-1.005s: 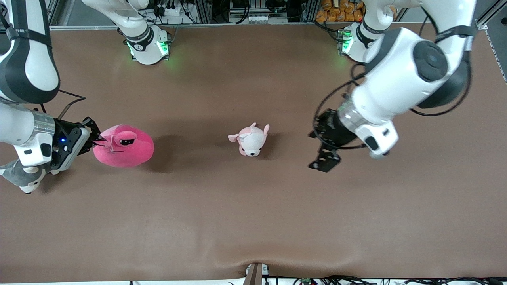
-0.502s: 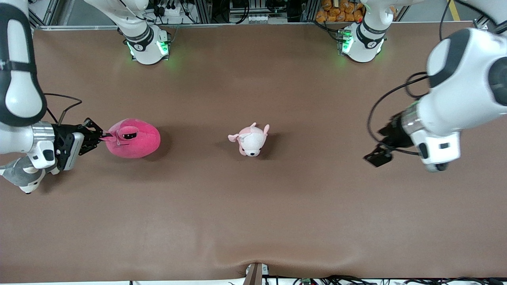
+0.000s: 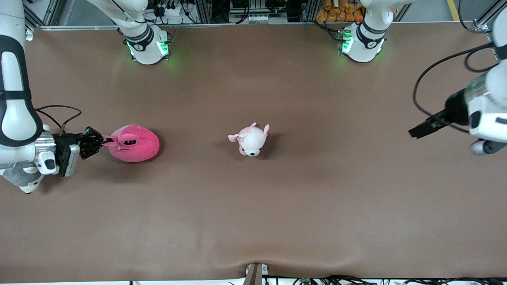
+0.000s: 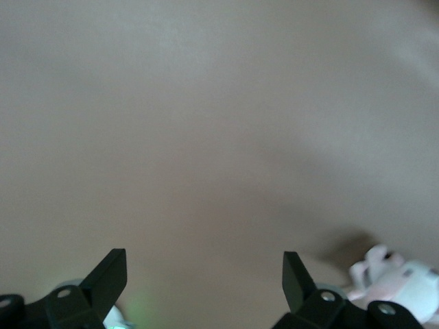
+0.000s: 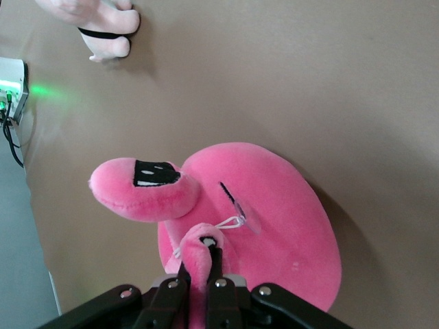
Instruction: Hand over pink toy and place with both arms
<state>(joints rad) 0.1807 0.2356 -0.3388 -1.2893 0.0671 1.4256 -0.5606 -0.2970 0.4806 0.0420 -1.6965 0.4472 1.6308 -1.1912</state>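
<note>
I had the right gripper (image 3: 103, 141) pinched shut on a small ear flap of the pink toy (image 3: 134, 143), low over the table (image 3: 253, 206) toward the right arm's end. The toy's round body seemed to rest on the table or hang just above it; I could not tell which. In the right wrist view the flap (image 5: 199, 255) sat squeezed between the black fingers (image 5: 216, 291), a white tag thread beside it.

The left gripper (image 3: 423, 128) hung in the air over the left arm's end of the table, well apart from the toy, its jaws spread wide with nothing between them. The small pale plush animal (image 3: 250, 140) lay on the table between the two grippers, and a grey-and-white plush (image 3: 21, 180) lay under the right arm's wrist.

I judged the handover done and the toy now being set down. Next I would need to open the right gripper and leave the toy on the table where it was. The ear hold looked thin, so the toy might swing.
</note>
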